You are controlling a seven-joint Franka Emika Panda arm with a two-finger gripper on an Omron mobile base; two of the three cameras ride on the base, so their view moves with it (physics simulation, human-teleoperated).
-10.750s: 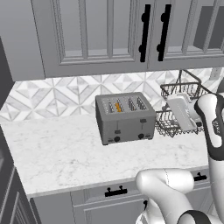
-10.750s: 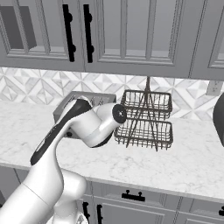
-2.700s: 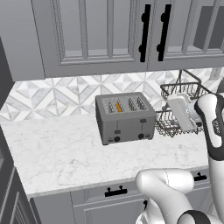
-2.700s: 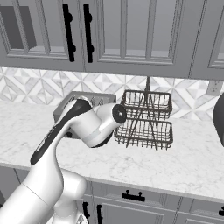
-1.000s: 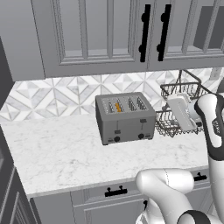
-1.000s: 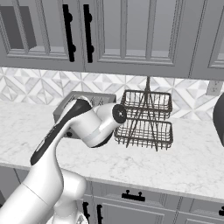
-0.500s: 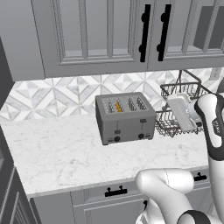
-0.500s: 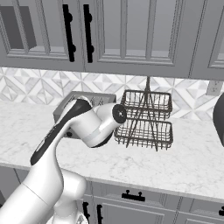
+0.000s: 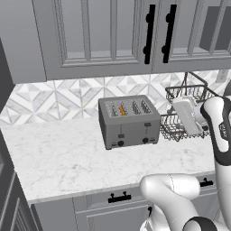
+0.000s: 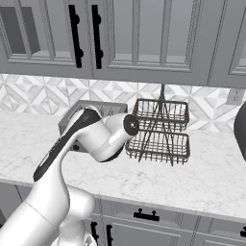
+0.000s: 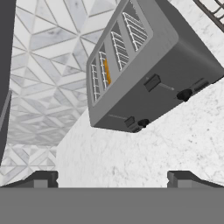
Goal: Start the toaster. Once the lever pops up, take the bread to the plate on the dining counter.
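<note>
The claw (image 11: 112,177) stands spread wide with nothing between its tips, which rise at the lower left and lower right of the hand view, well short of the toaster (image 11: 148,65). Across the last seconds nothing has changed: the arm, the toaster and everything around it sit just as they did in the earlier pictures of both base views. My reading is that the task is under way; the left slider has been pressed, so the toaster is started.

In the left base view the toaster (image 9: 130,121) stands near the middle of the frame on the marble worktop (image 9: 67,158), close to the tiled wall, with a wire rack (image 9: 187,113) just to its right. The bread (image 9: 122,110) shows as an orange sliver in the second slot from the left. The lever (image 9: 121,136) below that slot sits low on the front face; a second tab is further right.

In the right base view the arm covers most of the toaster (image 10: 96,108), leaving a grey strip of its top. How deep the bread sits I cannot tell.
</note>
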